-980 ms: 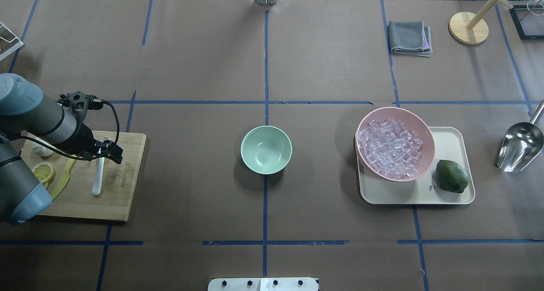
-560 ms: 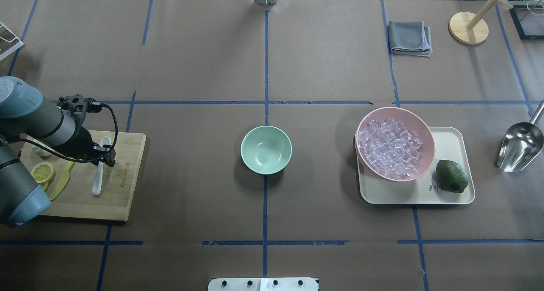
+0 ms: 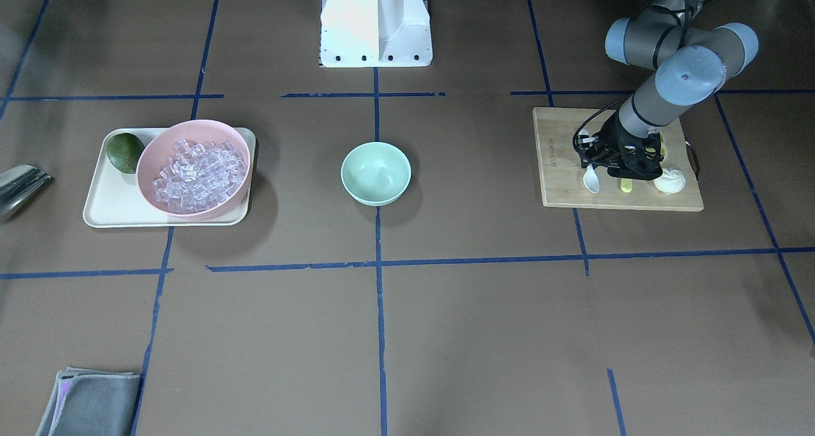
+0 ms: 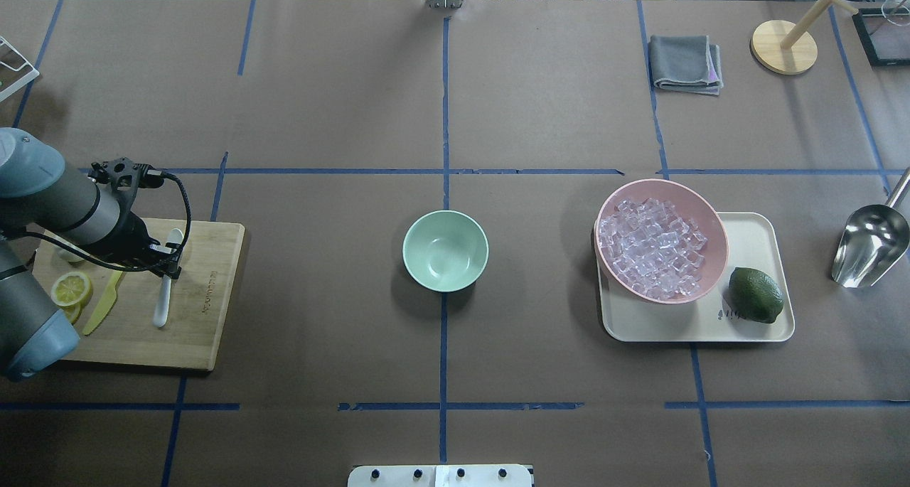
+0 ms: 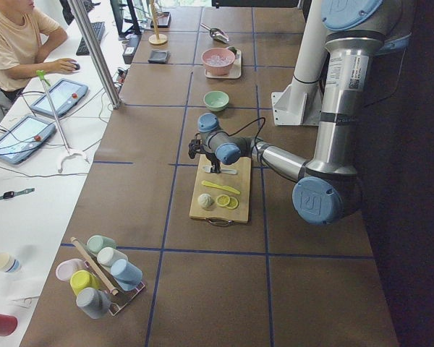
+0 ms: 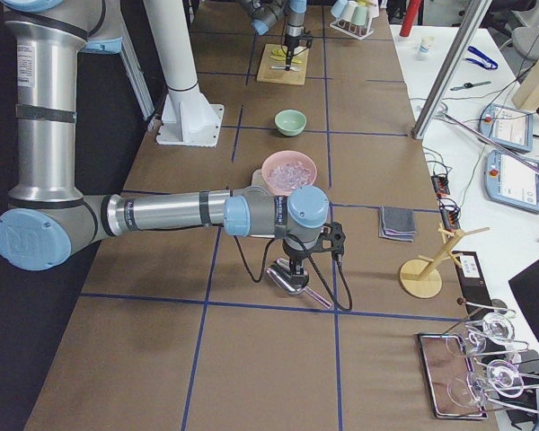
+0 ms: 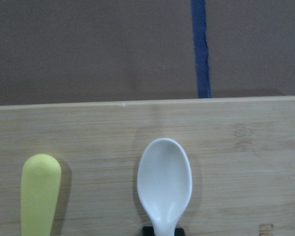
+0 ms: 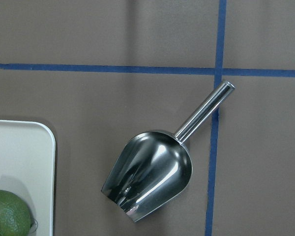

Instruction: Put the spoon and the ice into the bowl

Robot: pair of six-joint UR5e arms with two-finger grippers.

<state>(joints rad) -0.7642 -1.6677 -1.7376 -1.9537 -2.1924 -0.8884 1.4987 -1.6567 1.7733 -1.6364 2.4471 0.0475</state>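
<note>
Spoon pickup in hand. Left gripper (image 4: 169, 265) down at neck of white spoon (image 7: 164, 179), scoop-up, flat on cutting board (image 4: 206, 309) beside yellow knife (image 7: 38, 194); jaws just closed on spoon. Next, likely: lift, carry to empty green bowl (image 4: 446, 250) mid-table. Ice (image 4: 650, 249) heaped in pink bowl (image 4: 713, 220). Right gripper (image 6: 294, 269) over metal scoop (image 8: 150, 177); empty, jaw spread unreadable.

The bowl (image 4: 445, 251) sits mid-table; left of it a cutting board (image 4: 206, 316) bears the spoon (image 4: 163, 306) beside a plastic knife (image 4: 103, 306); right of it a tray (image 4: 753, 238) holds a larger bowl (image 4: 700, 206) with the ice (image 4: 650, 249) in it and an avocado (image 4: 756, 295) beside it, with a scoop (image 4: 871, 245) farther right on the table
</note>
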